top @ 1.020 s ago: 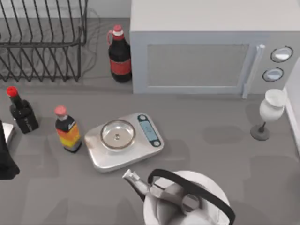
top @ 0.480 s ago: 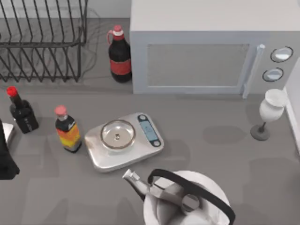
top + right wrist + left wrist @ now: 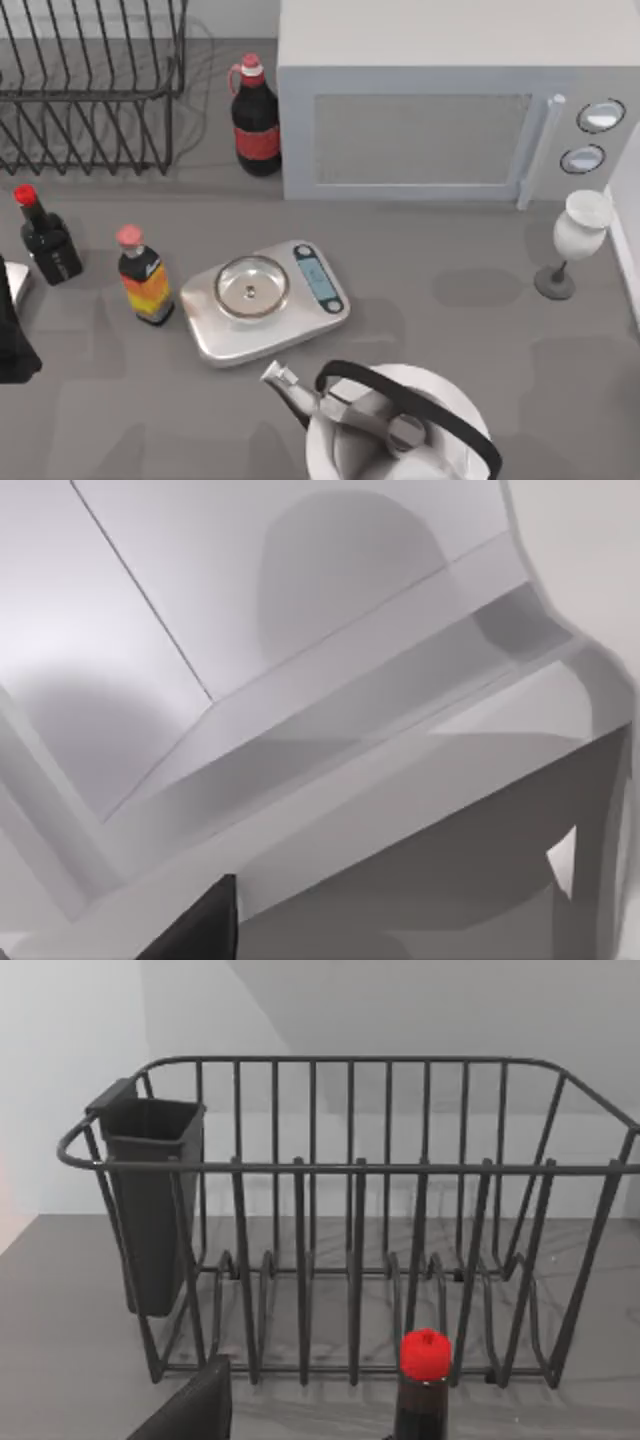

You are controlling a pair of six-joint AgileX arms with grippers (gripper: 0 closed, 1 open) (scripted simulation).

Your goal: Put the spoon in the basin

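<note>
1. Grey worktop (image 3: pixel 450 300), seen from above, carrying all the items below.
2. Black wire dish rack (image 3: pixel 90 90), upper left of the top view. The left wrist view shows a dark cutlery holder (image 3: pixel 150 1200) hung on one end of it.
3. Cola bottle (image 3: pixel 256 120) with a red cap, upright, between the dish rack and the microwave, just beside the microwave's front corner.
4. Pale grey microwave (image 3: pixel 440 110), upper right of the top view, door closed, with two round knobs at its right end.
5. White goblet (image 3: pixel 578 240), upright, at the right edge in front of the microwave.
6. Silver kitchen scale (image 3: pixel 265 300), centre left, with a round pan and a small display.
7. Sauce bottle (image 3: pixel 143 280) with a red cap and an orange-yellow label, upright, just left of the kitchen scale.
8. Dark bottle (image 3: pixel 45 240) with a red cap, upright, near the left edge. It also stands in front of the dish rack in the left wrist view.
9. White kettle (image 3: pixel 400 430) with a black handle and a metal spout, bottom centre.
10. Left arm (image 3: pixel 14 340), at the left edge of the top view. Whether the left end effector (image 3: pixel 195 1410) is released or clenched cannot be told.
11. Right end effector (image 3: pixel 200 925), a dark edge before pale grey panels. Its state cannot be told.
12. Spoon and basin: their places cannot be told.
</note>
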